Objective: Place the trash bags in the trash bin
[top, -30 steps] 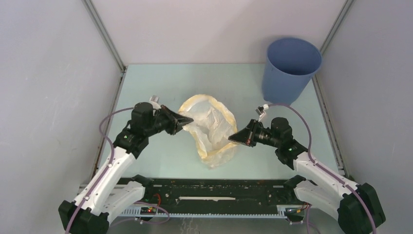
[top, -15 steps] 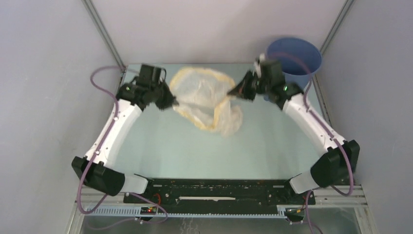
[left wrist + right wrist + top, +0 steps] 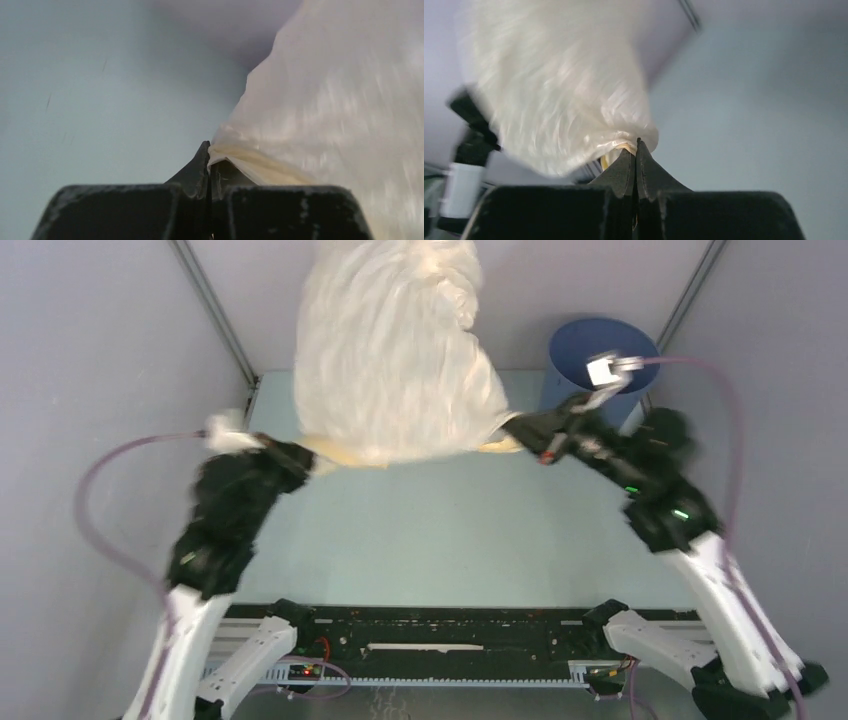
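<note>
The bag point(image 3: 390, 350) fills the upper centre of the top view, puffed up like a balloon with its closed end toward the top edge and its yellow rim along the bottom. It hangs in the air above the table point(image 3: 450, 540), stretched between the two arms.

The left gripper point(image 3: 305, 458), at centre left, is clamped on the rim's left end. In the left wrist view its jaws point(image 3: 209, 150) are pressed together at bottom centre with the yellow band pinched between them, and the bag point(image 3: 340, 100) fills the right half, blurred.

The right gripper point(image 3: 520, 430), right of centre, pinches the rim's right end. In its own view the jaws point(image 3: 636, 147) meet on a bunched fold, with the bag point(image 3: 559, 100) spreading to the upper left.

The bin point(image 3: 575, 350) stands upright in the upper right, just beside the bag and partly behind the right wrist. The bag is outside it.
</note>
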Robot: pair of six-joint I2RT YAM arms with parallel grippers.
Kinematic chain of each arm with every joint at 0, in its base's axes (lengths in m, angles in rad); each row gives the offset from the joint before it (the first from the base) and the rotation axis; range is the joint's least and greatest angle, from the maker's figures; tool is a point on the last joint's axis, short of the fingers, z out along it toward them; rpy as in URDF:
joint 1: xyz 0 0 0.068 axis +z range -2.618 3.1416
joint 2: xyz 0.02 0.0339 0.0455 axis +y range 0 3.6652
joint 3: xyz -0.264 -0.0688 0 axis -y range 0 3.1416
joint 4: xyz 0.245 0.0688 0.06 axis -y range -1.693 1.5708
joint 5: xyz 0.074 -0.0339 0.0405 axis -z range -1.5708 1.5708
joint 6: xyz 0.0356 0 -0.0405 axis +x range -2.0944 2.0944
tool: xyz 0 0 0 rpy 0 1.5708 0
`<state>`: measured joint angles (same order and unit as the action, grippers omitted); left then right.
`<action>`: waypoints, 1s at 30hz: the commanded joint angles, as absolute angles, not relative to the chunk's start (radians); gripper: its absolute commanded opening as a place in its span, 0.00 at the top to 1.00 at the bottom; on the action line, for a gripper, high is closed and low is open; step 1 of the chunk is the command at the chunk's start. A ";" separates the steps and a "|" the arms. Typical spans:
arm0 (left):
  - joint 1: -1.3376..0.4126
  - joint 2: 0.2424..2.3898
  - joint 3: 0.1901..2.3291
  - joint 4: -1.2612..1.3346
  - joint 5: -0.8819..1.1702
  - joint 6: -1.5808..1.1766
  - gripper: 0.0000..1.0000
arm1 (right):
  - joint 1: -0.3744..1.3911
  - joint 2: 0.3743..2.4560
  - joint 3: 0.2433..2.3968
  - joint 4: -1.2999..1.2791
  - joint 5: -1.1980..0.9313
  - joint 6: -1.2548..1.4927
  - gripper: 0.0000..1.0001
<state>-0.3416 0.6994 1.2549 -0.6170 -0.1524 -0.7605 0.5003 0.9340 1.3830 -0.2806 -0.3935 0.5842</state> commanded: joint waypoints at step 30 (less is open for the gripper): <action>-0.313 0.714 0.652 -0.485 0.065 -0.906 1.00 | 0.546 1.055 0.940 -0.394 -0.417 0.569 1.00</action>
